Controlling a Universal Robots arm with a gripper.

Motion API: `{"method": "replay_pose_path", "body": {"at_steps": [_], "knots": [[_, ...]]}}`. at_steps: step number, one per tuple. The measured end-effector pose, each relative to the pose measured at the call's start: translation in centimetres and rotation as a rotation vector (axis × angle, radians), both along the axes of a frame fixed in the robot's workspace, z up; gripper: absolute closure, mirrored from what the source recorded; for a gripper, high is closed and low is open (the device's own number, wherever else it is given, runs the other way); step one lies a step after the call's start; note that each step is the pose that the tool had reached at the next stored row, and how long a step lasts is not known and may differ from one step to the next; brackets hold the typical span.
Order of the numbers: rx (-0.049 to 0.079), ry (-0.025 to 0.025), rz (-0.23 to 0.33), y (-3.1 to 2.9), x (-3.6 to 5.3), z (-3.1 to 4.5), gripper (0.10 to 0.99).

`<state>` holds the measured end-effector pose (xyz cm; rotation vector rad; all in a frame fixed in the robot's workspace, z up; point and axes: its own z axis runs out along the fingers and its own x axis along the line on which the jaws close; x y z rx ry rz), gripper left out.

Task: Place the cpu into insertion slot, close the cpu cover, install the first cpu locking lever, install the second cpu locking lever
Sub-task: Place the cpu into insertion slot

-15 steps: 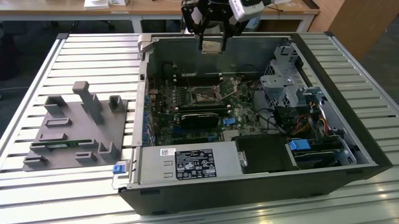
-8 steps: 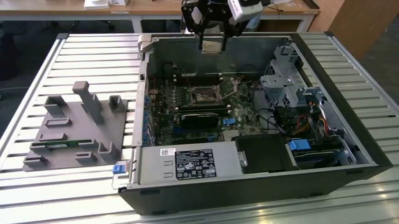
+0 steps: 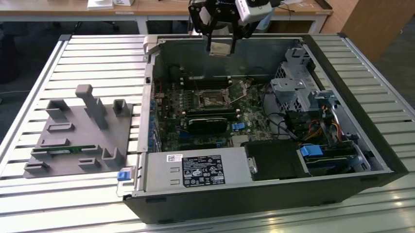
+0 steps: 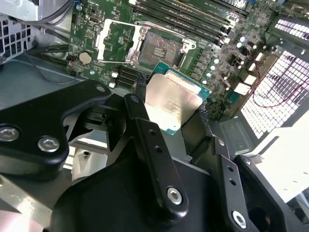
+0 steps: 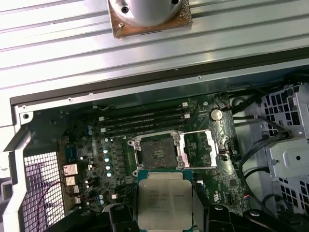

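Observation:
My gripper hangs above the far wall of the open computer case, shut on the cpu. The cpu is a flat square chip with a pale silvery top, clamped by its edges between two black fingers. The insertion slot lies on the green board beyond the chip, its dark centre bare. In the exterior view the insertion slot sits well below the gripper. The cpu cover is a thin metal frame flipped open beside the slot. A thin wire lever runs along the slot's side.
The case lies open on a slatted metal table. Long memory slots border the slot. A black block, a power supply and a drive cage crowd the interior. A grey fixture tray lies at the exterior view's left.

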<state>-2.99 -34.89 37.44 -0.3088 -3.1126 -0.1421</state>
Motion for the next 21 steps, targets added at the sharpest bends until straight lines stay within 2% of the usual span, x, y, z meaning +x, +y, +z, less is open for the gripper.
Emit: {"method": "replay_pose_path", "body": {"at_steps": [21], "knots": [[0.000, 0.0000, -0.093, 0.00, -0.09, 0.00, 0.545]]}}
